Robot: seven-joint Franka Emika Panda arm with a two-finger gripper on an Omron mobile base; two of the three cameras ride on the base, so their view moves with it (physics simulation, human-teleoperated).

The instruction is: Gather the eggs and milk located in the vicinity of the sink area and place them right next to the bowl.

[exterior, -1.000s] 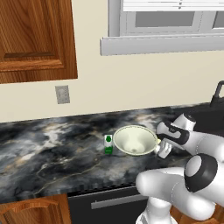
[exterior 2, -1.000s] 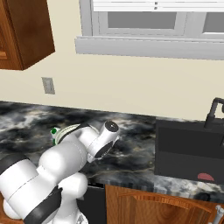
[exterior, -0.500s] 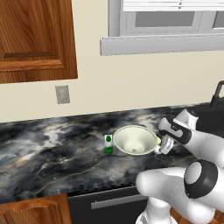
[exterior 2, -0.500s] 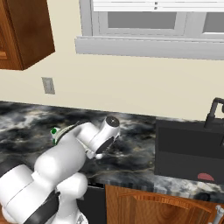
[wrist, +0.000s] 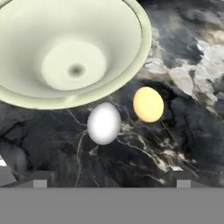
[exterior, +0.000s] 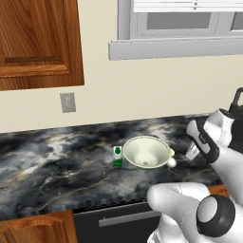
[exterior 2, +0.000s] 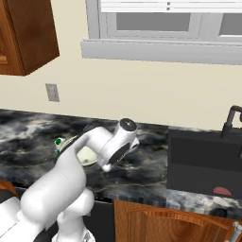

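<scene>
Lying just beside the bowl [wrist: 74,52] on the counter [wrist: 183,87]: two eggs [wrist: 104,123], with the fingers apparently spread, gripping nothing.

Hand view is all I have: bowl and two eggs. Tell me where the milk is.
Observer: The milk stands upright close beside the bowl, on the side away from the eggs.
Operator: Give me the sink's position.
Observer: The sink is set into the counter off to the robot's right of the bowl.
Operator: Report what's on the wall.
Observer: An outlet sits on the wall, left of the bowl.
</scene>
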